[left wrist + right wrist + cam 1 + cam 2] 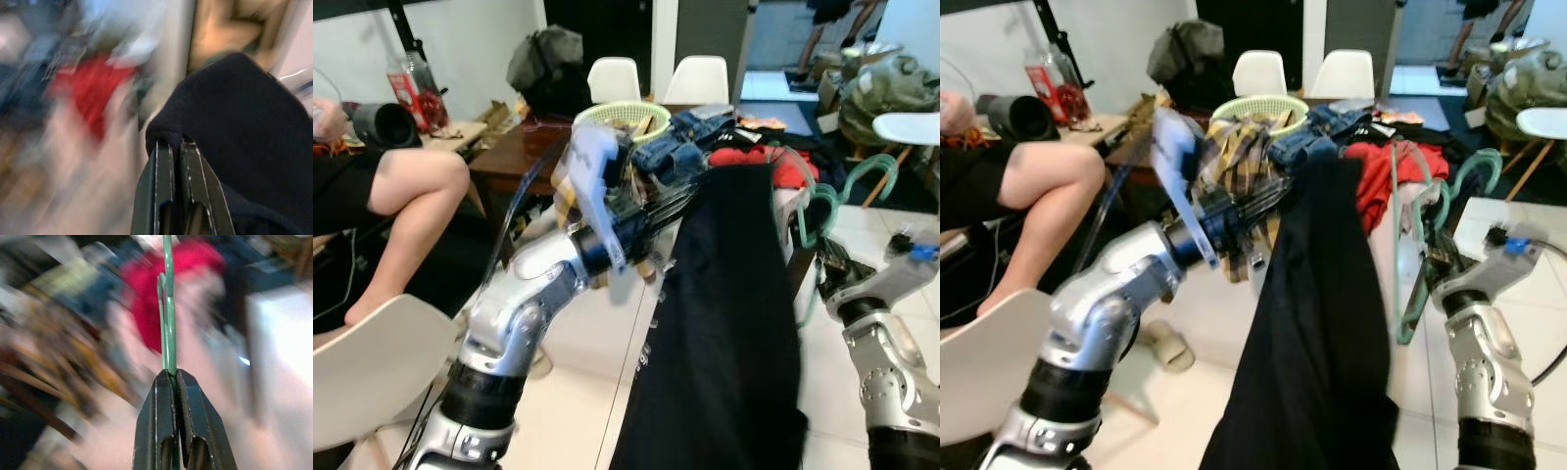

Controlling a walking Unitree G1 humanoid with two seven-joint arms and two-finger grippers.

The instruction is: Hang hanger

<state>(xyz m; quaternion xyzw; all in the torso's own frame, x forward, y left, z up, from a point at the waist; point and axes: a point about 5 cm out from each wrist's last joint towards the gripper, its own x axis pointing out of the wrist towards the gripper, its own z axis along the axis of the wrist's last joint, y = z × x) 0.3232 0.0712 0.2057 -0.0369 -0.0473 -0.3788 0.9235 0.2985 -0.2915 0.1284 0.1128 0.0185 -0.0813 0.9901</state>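
Nearest the camera, the robot's silver left arm reached up and forward from the lower left. Its left claw (pixel 176 147) was pressed together on the top edge of a black garment (pixel 734 323), which hung down in a long dark drape through the middle of the scene toward the pale tiled floor (pixel 578 392).

To the right, the right claw (pixel 172 374) was clamped on a thin green hanger (pixel 1408 255). In the head views the hanger stood roughly upright just beside the garment's right edge, with its curved hook (pixel 1474 171) rising above and to the right of the wrist. Whether hanger and garment touched could not be told.

At the lower left sat the edge of a white chair (pixel 372 362). Above it, a seated person's bare leg (pixel 406 206) crossed the left side.

Behind the arms stood a bench (pixel 509 152) heaped with clothes: a red garment (pixel 1381 171), blue jeans (pixel 680 142) and a plaid shirt (pixel 1244 147). A light green basket (pixel 622 117) rested at the pile's back edge. Two white chairs (pixel 656 78) stood beyond the bench, with a grey backpack (pixel 543 59) to their left. Both wrist views were blurred behind the claws.
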